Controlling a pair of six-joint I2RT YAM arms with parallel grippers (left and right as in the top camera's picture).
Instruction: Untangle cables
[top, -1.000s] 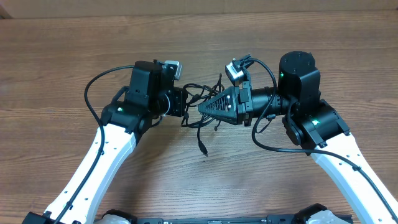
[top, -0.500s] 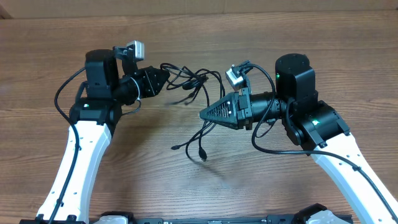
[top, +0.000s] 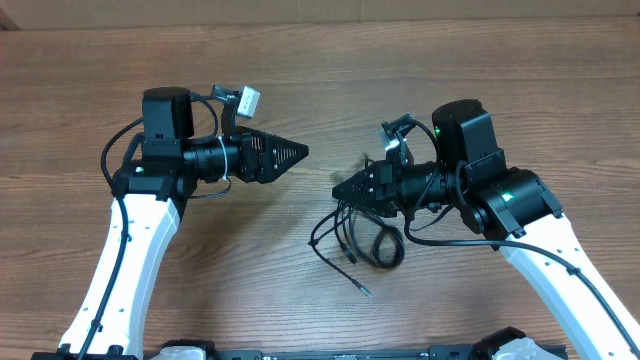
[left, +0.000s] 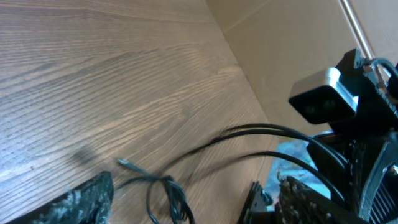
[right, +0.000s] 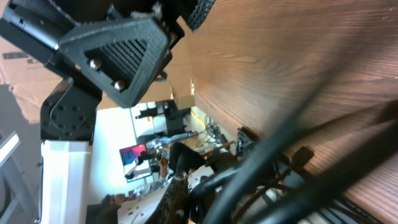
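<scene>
1. Our left end effector (top: 298, 152) is wide open, empty.
2. Our right end effector (top: 342, 188) pinches the cables (top: 372, 245), hanging in the air below it.
3. We judge the untangling mostly left.

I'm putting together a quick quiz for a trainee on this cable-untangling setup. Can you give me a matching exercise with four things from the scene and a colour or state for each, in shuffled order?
Things:
1. left gripper
2. right gripper
3. cables
4. table

Descriptions:
A. shut on a black bundle
B. brown wood grain
C. open, holding nothing
D. thin and black, hanging in loops above the wood

Pairs: 1-C, 2-A, 3-D, 4-B
</scene>
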